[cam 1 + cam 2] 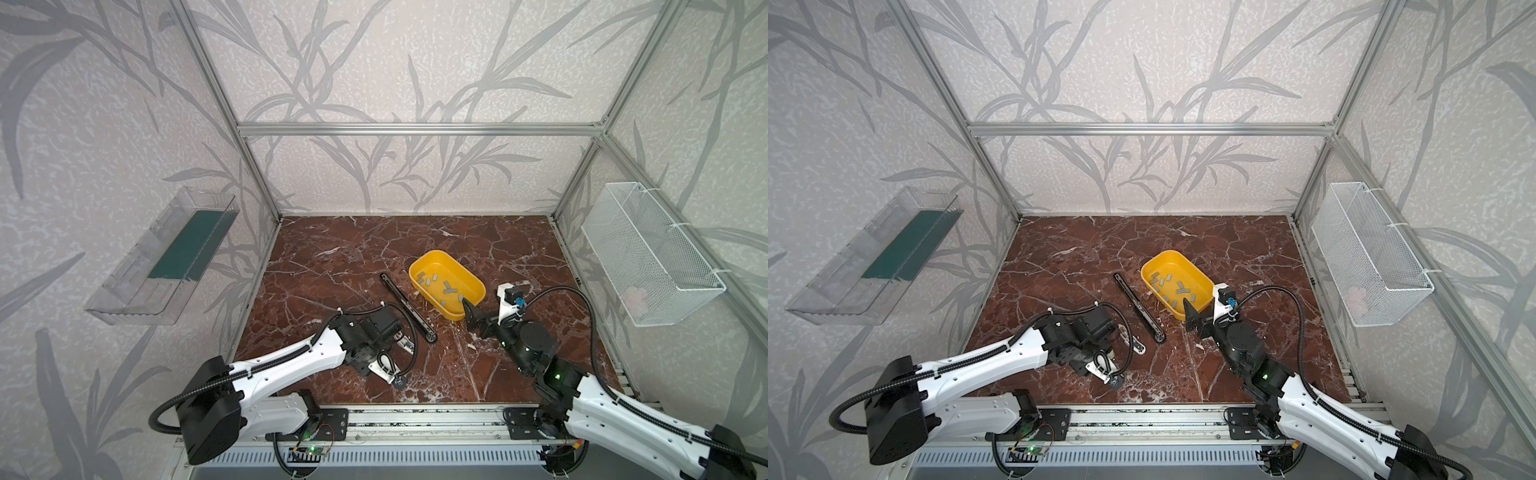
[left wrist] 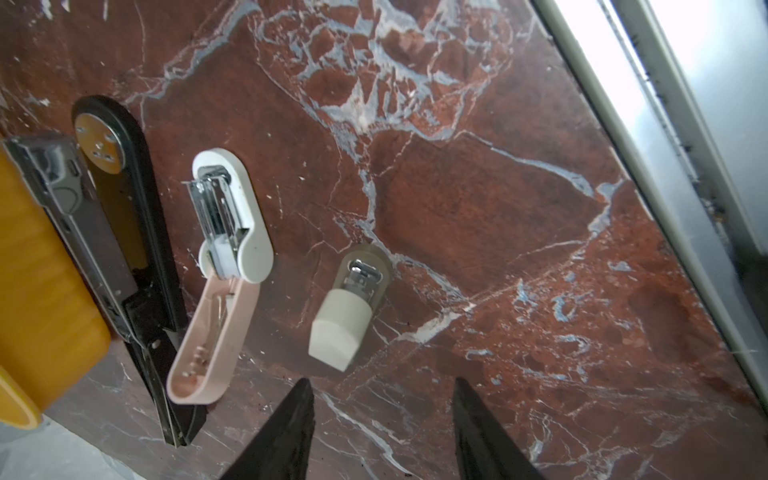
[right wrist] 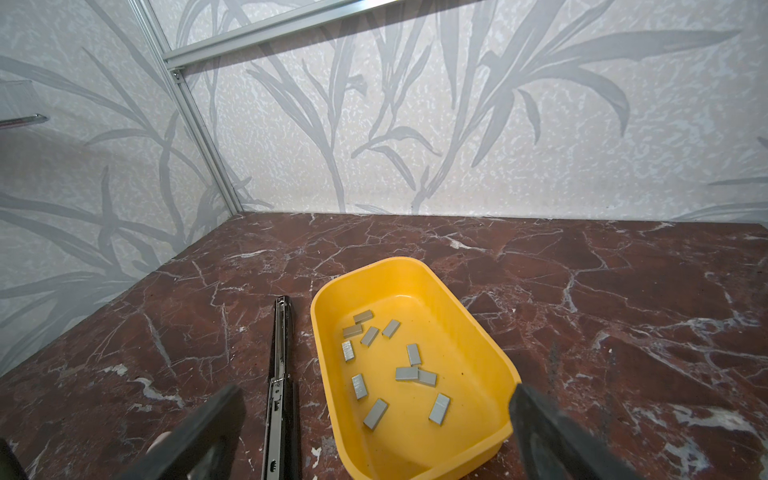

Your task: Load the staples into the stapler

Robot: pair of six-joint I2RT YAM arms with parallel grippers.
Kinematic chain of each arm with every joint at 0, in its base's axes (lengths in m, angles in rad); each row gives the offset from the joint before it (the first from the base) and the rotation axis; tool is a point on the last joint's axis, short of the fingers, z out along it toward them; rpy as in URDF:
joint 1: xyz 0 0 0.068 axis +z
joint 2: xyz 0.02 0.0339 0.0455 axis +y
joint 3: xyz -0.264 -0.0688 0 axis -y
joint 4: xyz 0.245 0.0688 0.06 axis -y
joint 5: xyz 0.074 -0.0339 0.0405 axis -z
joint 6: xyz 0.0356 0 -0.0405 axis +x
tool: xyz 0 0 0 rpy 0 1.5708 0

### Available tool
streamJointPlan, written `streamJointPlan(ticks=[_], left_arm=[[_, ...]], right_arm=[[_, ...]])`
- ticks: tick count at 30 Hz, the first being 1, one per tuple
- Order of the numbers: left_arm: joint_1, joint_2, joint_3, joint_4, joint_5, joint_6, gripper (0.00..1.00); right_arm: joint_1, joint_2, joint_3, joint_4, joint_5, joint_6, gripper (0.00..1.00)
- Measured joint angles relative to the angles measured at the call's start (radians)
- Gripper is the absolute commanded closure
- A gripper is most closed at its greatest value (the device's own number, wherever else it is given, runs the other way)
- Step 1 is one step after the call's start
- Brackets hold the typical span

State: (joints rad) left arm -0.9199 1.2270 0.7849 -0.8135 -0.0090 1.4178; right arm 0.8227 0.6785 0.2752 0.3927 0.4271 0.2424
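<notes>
Grippers empty: right gripper point(image 3: 376, 392) wide open at the staples point(image 3: 407, 373), left gripper point(image 2: 381, 380) half-open near the stapler point(image 2: 232, 216); next, pinch one strip.

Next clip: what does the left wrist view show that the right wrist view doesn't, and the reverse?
Only the left wrist view: the opened pink-and-white mini stapler and a small beige stapler, both in full. Only the right wrist view: the grey staples lying loose in the yellow tray. Both: that tray, the long black stapler beside it, and the marble table.
</notes>
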Motion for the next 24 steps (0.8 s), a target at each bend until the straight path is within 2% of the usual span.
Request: streamJointPlan(ticks=[6,10,20,24], left_arm=[[-0.01,0.098,0.0,0.073,-0.021,0.004,0.5],[-0.013,0.154,0.001,0.089,-0.032,0.005,0.57],[-0.018,0.224,0.032,0.103,-0.065,0.027,0.88],[-0.024,0.248,0.046,0.094,-0.079,0.029,0.86]], right_arm=[[0.0,0.023,0.0,0.005,-0.016,0.0,0.01],[0.0,0.025,0.0,0.006,-0.021,0.0,0.01],[0.0,0.03,0.0,0.006,-0.028,0.003,0.01],[0.0,0.037,0.0,0.007,-0.029,0.008,0.01]])
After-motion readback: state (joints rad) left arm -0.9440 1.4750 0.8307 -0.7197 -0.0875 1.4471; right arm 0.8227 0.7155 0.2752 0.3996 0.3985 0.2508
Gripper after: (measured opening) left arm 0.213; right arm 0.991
